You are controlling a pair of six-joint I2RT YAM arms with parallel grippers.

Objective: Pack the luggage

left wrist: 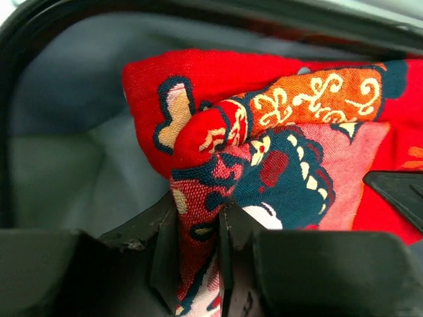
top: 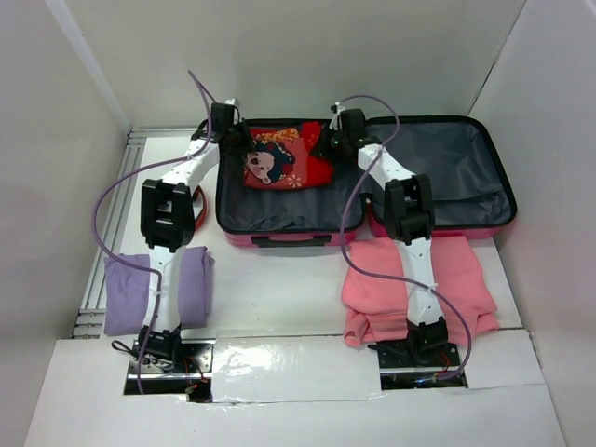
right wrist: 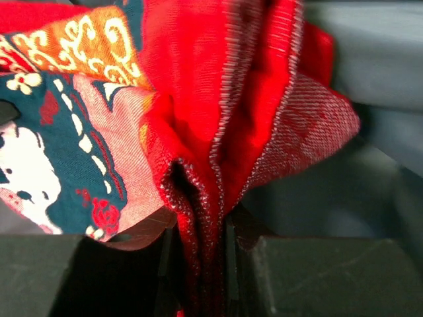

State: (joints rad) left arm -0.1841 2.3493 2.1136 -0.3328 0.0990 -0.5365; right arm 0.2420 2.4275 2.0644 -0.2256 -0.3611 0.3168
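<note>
Pinching red cartoon-print cloth (top: pixel 279 160) at opposite ends with left gripper (left wrist: pixel 198 228), right gripper (right wrist: pixel 201 241); over grey lining of open luggage (top: pixel 279 240).

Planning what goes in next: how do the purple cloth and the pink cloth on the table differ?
The purple cloth lies by the left arm; the pink cloth lies by the right arm. The purple cloth is a narrow, flat fold; the pink cloth is wider and rumpled. Both lie outside the luggage, unheld.
</note>
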